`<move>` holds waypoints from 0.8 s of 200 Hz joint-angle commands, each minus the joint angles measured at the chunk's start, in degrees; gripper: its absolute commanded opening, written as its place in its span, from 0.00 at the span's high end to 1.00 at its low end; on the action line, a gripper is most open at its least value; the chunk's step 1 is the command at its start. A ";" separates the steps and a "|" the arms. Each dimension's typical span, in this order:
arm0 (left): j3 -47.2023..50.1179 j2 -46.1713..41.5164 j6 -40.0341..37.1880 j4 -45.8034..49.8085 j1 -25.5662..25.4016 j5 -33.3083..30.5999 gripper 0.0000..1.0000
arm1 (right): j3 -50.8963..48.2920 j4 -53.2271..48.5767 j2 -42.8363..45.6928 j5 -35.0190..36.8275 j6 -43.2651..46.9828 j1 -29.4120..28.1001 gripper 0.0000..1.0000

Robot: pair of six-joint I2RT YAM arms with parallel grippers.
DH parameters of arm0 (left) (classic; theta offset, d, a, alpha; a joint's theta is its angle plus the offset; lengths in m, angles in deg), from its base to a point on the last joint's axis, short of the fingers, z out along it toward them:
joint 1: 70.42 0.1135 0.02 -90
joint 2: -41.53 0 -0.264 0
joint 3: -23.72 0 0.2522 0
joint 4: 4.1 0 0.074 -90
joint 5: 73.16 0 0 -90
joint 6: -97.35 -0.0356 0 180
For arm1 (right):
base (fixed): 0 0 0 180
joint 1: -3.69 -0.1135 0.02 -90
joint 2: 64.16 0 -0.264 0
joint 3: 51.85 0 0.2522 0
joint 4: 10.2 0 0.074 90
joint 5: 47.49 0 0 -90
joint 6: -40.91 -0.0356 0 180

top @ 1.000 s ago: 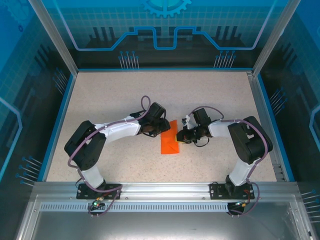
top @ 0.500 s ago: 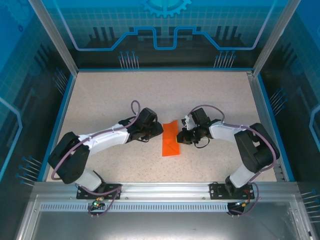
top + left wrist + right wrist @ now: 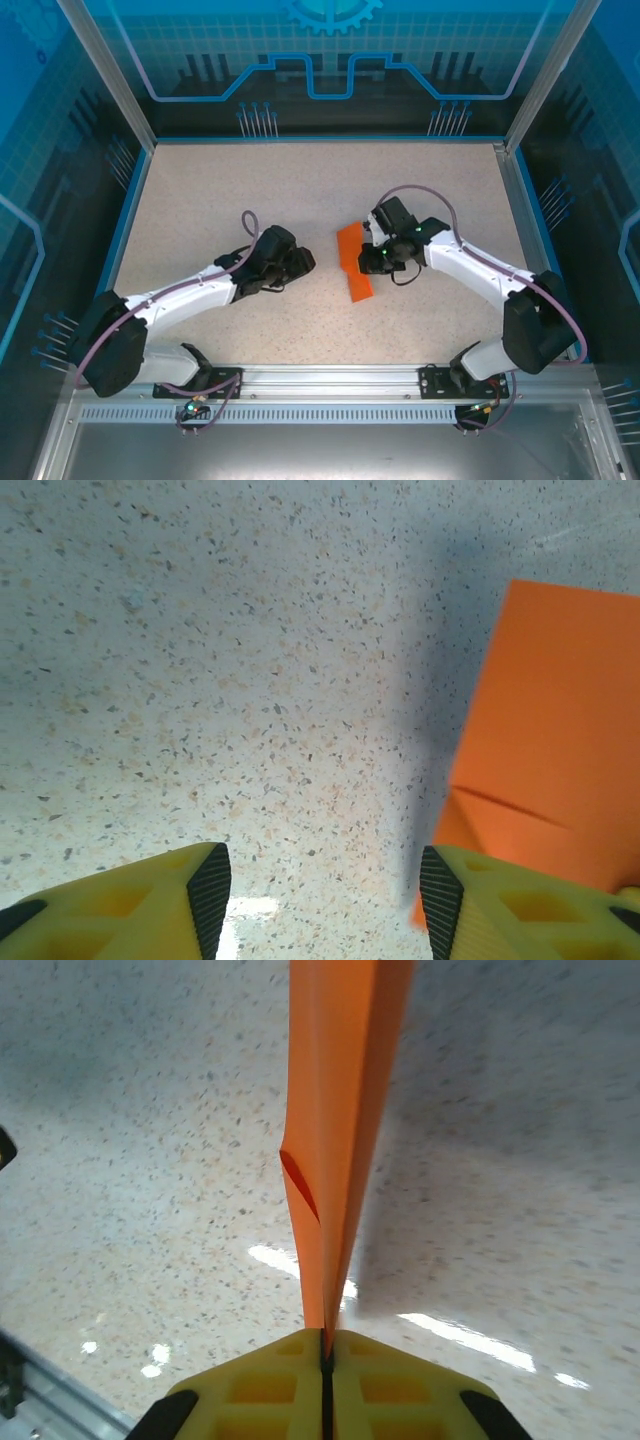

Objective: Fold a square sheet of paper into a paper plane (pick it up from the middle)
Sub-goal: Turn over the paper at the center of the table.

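your right gripper point(image 3: 327, 1348) is pinched tight on a thin bright orange sheet of paper point(image 3: 338, 1100) that is folded into a long, narrow, creased shape. in the right wrist view its yellow fingers point(image 3: 250, 1400) meet with no gap. the paper runs straight away from them edge-on, and its layers gape a little at a fold partway along. it throws a soft shadow on the speckled beige tabletop point(image 3: 120, 1140). you cannot tell from this view whether its far end touches the surface.

from above, the orange sheet of paper point(image 3: 352, 265) lies slanted near the middle of the tabletop. the right gripper point(image 3: 374, 256) reaches in from the right and grips it along its right edge.

your left gripper point(image 3: 303, 262) is raised above the tabletop just left of the paper and apart from it. in the left wrist view its jaws stand moderately parted and hold nothing, with bare tabletop between the two yellow fingertips point(image 3: 210, 885). the orange sheet of paper point(image 3: 545, 730) shows beyond the right-hand finger, with a diagonal crease across its lower part and a grey shadow along its left edge.
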State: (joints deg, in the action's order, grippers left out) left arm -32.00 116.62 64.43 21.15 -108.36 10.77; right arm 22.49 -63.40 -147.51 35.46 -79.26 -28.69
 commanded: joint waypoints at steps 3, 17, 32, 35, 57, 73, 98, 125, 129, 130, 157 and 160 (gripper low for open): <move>1.86 -2.36 -0.14 -0.35 1.63 -1.17 0.43 | 7.90 -17.14 -0.14 15.92 1.47 -2.71 0.91; 2.62 -2.92 -0.35 -0.44 2.65 -0.84 0.41 | 12.93 -23.70 -1.77 23.59 0.97 -4.83 0.91; 2.91 -3.23 -0.56 -0.02 3.46 -0.53 0.41 | 19.10 -31.39 -5.31 32.26 -1.17 -7.60 0.92; 2.93 -3.21 -0.50 0.09 3.62 -0.57 0.41 | 20.15 -32.87 -6.09 34.03 -1.73 -8.12 0.92; 3.28 -3.70 -0.65 0.63 4.69 -0.68 0.41 | 26.36 -41.39 -12.16 43.74 -6.42 -11.91 0.93; 3.54 -4.28 -0.49 1.23 5.49 -0.96 0.41 | 30.13 -45.82 -16.83 48.97 -10.31 -14.79 0.93; 4.95 -6.03 -0.65 1.68 6.95 -1.14 0.41 | 34.95 -50.40 -24.95 52.86 -14.20 -18.39 0.89; 7.33 -9.98 -1.17 2.69 8.82 -1.69 0.40 | 38.03 -50.95 -33.34 51.62 -15.91 -21.12 0.87; 7.53 -10.60 -1.16 3.31 9.12 -2.07 0.39 | 38.46 -50.61 -34.42 51.15 -15.98 -21.32 0.87; 7.60 -10.81 -1.17 3.43 9.20 -2.18 0.39 | 38.56 -50.54 -34.73 51.03 -16.02 -21.45 0.87; 10.36 -16.33 -0.16 7.88 10.58 -6.12 0.37 | 40.12 -44.53 -39.72 44.16 -14.80 -22.59 0.87; 10.77 -17.02 0.03 8.14 10.67 -6.53 0.37 | 40.17 -43.58 -40.13 43.15 -14.50 -22.68 0.86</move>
State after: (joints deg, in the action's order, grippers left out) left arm -23.93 104.16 64.29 24.34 -99.02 8.69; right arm 60.28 -109.41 -184.45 83.39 -92.38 -50.09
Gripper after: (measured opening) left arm 0.619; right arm 0.128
